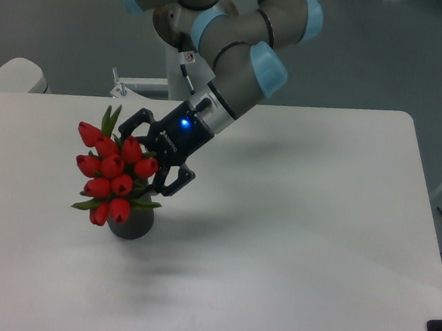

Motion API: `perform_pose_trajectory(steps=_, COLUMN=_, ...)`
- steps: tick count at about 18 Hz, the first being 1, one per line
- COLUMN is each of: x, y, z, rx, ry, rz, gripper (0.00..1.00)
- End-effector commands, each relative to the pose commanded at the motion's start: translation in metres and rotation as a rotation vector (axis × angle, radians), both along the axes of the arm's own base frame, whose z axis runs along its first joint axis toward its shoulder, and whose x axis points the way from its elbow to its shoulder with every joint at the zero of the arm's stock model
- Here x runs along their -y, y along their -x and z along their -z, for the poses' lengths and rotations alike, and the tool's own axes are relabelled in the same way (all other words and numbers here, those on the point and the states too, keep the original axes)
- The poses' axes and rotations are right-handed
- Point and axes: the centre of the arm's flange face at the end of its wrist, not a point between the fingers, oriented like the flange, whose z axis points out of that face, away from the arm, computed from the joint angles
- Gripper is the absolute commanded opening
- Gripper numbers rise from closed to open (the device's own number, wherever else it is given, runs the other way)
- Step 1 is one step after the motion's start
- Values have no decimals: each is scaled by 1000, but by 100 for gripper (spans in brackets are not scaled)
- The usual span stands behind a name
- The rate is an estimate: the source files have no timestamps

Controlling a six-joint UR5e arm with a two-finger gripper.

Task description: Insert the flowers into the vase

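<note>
Your gripper [152, 156] has its jaws spread, just behind the flowers [114, 176]. Flowers sit in the vase [132, 222] on the table [302, 221].
</note>
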Motion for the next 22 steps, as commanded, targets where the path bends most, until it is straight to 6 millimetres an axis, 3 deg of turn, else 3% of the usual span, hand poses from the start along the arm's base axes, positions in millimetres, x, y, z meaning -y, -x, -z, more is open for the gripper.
perform_pose_trajectory(steps=5, x=6, y=4, z=-5, rx=-32, ry=2, rz=-10, gripper=87)
perform_pose_trajectory(steps=8, x=8, y=29, z=-26, rx=-148, ry=39, rz=-40, gripper=87)
perform_pose_trajectory(steps=11, x=11, y=66, z=-58, rx=-299, ry=110, rz=-98, gripper=100)
perform_pose_trajectory(steps=14, x=16, y=100, z=-77, rx=-423, ry=206, rz=-162, gripper=100)
perform_pose_trajectory(steps=18, x=14, y=144, z=-82, rx=-528, ry=324, rz=-219, gripper=100)
perform_pose_trajectory(steps=22, x=27, y=190, z=-100, rx=-606, ry=376, rz=-276, gripper=100)
